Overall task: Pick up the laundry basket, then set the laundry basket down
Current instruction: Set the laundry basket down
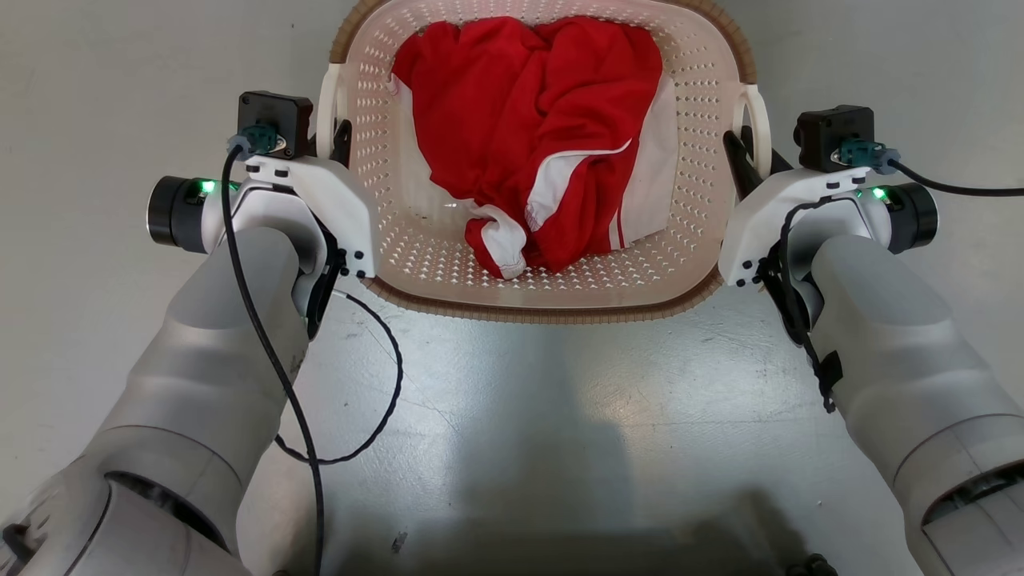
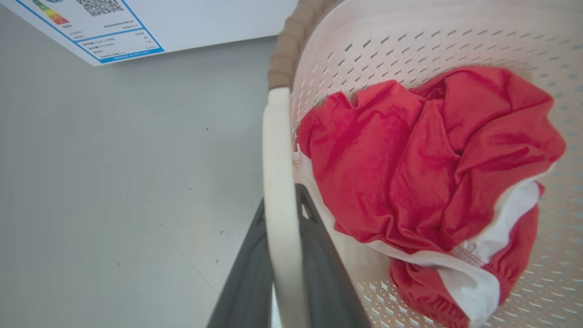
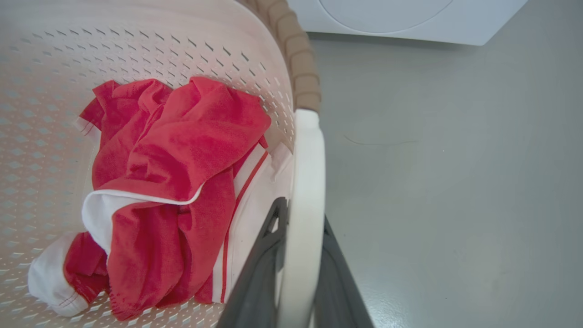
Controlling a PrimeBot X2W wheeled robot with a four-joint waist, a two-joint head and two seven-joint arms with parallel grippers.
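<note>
Grey glossy floor (image 1: 512,416) lies nearest, then the laundry basket (image 1: 400,224) between both arms — judged light, stiff perforated plastic holding one soft red garment (image 1: 544,120) — with left gripper (image 2: 281,214) and right gripper (image 3: 303,214) each clamped across a white side handle (image 2: 275,150), the sound hold; a white washer (image 3: 387,18) stands beyond.

A crumpled red-and-white garment (image 1: 544,136) lies at 12 o'clock. Grey floor (image 1: 560,400) lies at 6. The right wrist view has a white washer (image 3: 387,18) at 12.
</note>
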